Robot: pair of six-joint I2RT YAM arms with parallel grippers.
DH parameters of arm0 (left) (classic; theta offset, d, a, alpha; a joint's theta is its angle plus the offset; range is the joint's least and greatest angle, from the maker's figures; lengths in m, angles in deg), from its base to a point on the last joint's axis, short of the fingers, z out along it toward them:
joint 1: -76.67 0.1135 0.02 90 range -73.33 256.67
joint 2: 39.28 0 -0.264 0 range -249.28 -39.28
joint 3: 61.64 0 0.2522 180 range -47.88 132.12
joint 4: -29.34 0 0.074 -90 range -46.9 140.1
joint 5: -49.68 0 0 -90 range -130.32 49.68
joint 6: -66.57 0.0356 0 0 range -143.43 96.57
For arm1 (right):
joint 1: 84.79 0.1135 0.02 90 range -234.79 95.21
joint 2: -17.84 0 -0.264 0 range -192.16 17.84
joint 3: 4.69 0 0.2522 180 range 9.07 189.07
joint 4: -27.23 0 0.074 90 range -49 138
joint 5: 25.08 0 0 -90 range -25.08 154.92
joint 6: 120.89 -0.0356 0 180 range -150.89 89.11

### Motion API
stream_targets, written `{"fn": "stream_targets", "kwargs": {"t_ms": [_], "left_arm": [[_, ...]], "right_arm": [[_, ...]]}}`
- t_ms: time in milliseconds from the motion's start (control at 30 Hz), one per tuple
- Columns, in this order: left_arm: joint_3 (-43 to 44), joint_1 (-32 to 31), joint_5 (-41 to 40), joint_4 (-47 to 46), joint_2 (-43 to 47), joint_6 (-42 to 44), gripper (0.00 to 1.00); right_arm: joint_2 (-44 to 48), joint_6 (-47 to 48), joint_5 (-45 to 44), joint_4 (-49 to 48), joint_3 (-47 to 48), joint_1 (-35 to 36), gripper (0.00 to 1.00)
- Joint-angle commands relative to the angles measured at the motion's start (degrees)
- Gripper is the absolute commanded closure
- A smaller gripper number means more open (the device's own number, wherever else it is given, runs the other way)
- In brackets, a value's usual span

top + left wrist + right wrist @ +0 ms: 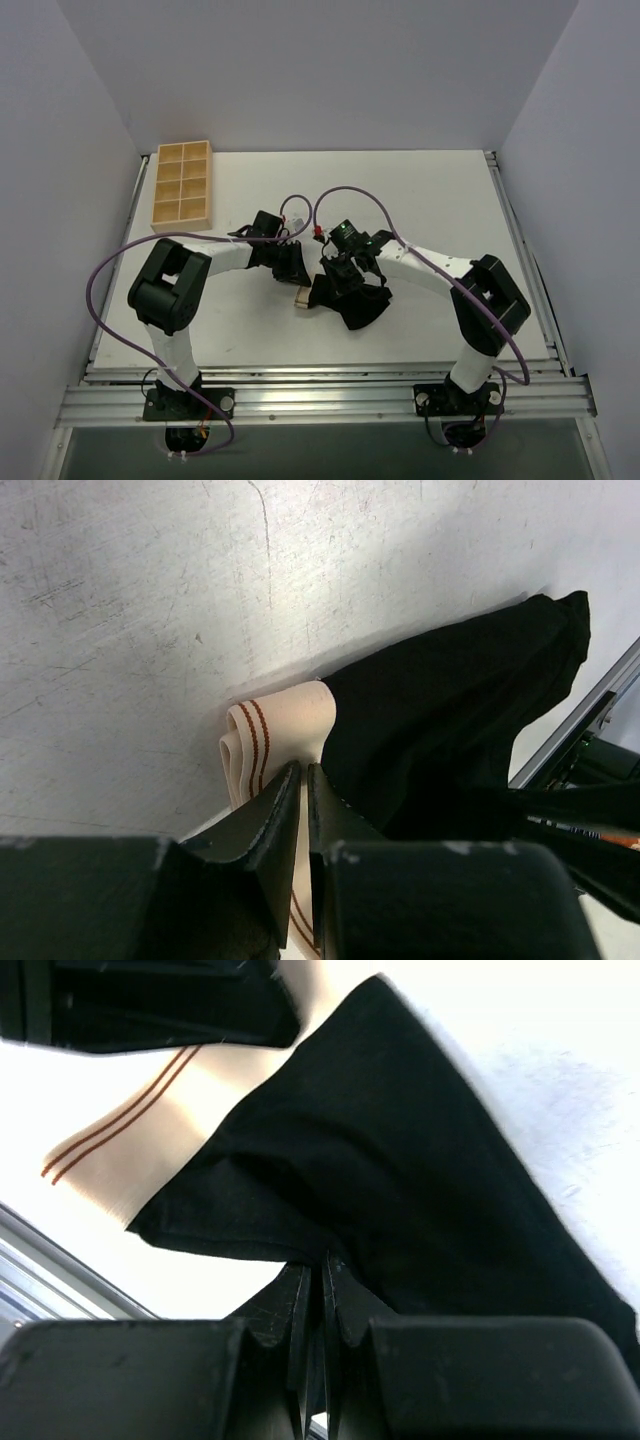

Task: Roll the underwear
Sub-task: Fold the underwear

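From above, the underwear (355, 300) lies bunched in the middle of the table (430, 190), not rolled yet. Left wrist view: the left gripper (303, 771) pinches its tan waistband (285, 720). Right wrist view: the right gripper (322, 1262) squeezes tight on its black cloth (400, 1160). All the rolling is left.

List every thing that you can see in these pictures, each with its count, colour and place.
underwear: one, black, with a beige waistband bearing two red-brown stripes, middle of the table
tray: one, tan wood, eight compartments, far left of the table
table: one, white, scuffed
rails: several, silver metal, near edge, under the arm bases
cables: two, purple, one looping along each arm
arms: two, white and black, bases at the near edge
left gripper: one, black, shut on the waistband
right gripper: one, black, shut on the black fabric
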Motion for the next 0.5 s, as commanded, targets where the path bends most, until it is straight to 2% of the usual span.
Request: {"fn": "stream_targets", "kwargs": {"t_ms": [0,200,467], "left_arm": [[-1.9,-0.8,-3.8,1.8,0.0,2.2,0.83],[-1.9,-0.9,-3.9,2.0,0.2,2.6,0.83],[-1.6,-0.9,-3.1,1.5,1.3,2.2,0.83]], "right_arm": [[-0.1,-0.5,2.8,2.2,2.3,-2.9,1.00],[-1.4,-0.1,3.5,3.2,2.7,-6.6,1.00],[-6.8,1.1,2.1,4.1,4.6,-8.1,1.00]]}}
